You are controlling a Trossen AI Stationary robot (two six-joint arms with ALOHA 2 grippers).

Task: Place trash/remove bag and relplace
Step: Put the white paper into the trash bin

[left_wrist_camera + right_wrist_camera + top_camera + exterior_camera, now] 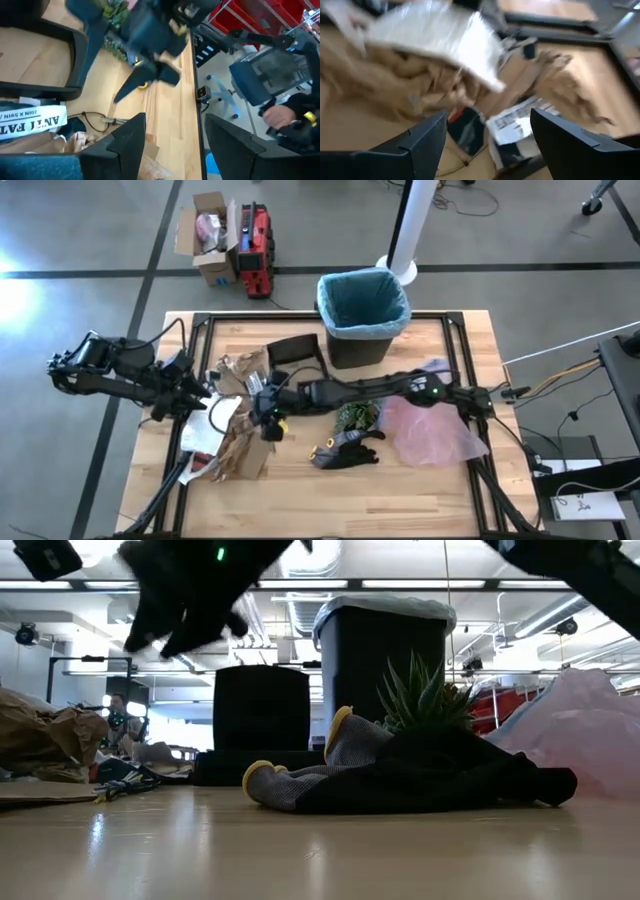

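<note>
The black bin (363, 330), lined with the teal bag (364, 298), stands at the table's far middle. The trash, crumpled brown paper (240, 448) and white scraps (200, 435), lies left of centre. My right arm reaches across from the right. Its gripper (262, 408) hangs open above the pile, and its wrist view looks down between the fingers (487, 140) on brown paper (395, 95) and a white wrapper (435, 35). My left gripper (195, 392) waits open at the pile's left edge with nothing between its fingers (175, 145).
A black-and-yellow glove (345, 450), a green plant tuft (358, 417) and a pink bag (435, 430) lie right of centre. A black box (296, 352) stands left of the bin. A person's hand (280, 115) shows beyond the table's edge.
</note>
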